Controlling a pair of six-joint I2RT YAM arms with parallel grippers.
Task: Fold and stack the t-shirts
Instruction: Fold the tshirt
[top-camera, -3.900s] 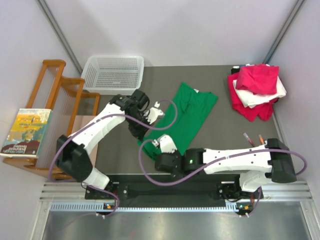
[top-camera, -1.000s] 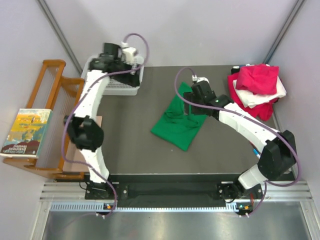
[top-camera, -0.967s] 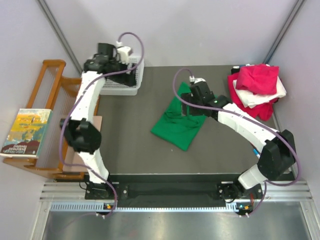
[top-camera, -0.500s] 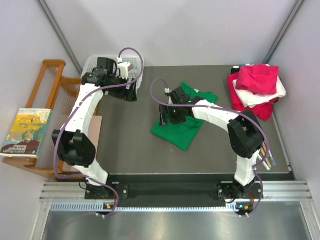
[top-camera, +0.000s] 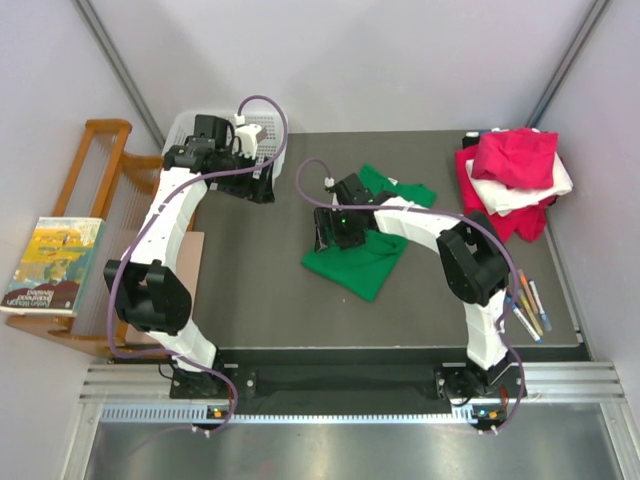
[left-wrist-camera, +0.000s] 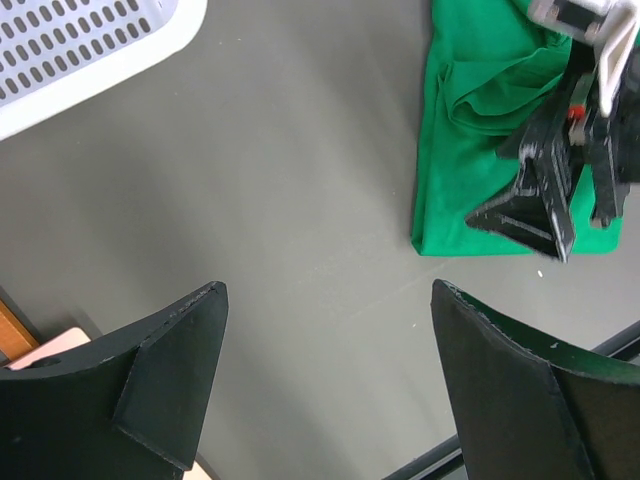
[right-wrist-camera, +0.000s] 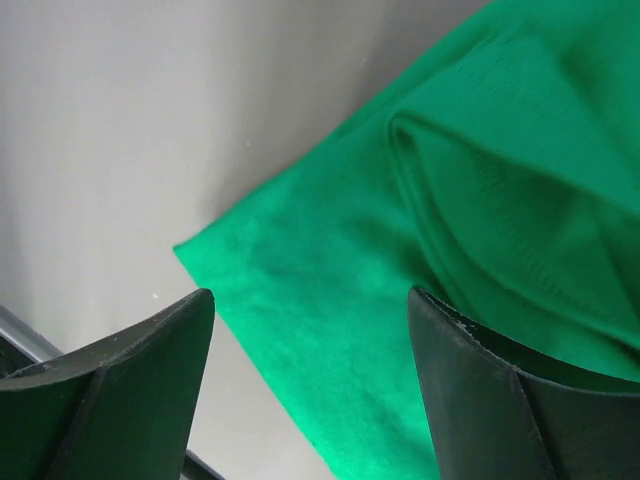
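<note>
The green t-shirt (top-camera: 362, 255) lies folded over on the dark table, its neck end (top-camera: 400, 190) toward the back. My right gripper (top-camera: 328, 232) hangs open just above its left edge; in the right wrist view the gripper (right-wrist-camera: 310, 385) straddles the green t-shirt's corner (right-wrist-camera: 330, 290) with nothing held. My left gripper (top-camera: 258, 185) stands open over bare table beside the basket. From the left wrist, that gripper (left-wrist-camera: 325, 385) is empty and the green t-shirt (left-wrist-camera: 470, 150) lies far right. A magenta t-shirt (top-camera: 515, 155) tops white (top-camera: 505, 195) and red ones (top-camera: 525, 225) at back right.
A white mesh basket (top-camera: 225, 125) stands at the back left corner, also in the left wrist view (left-wrist-camera: 70, 50). A wooden rack (top-camera: 105, 200) with a book (top-camera: 50, 265) is off the table's left. Several markers (top-camera: 527, 308) lie near the right edge.
The green shirt went from lying long to folded in half. The right gripper swung left across it to its left edge. The left gripper came off the basket toward the table.
</note>
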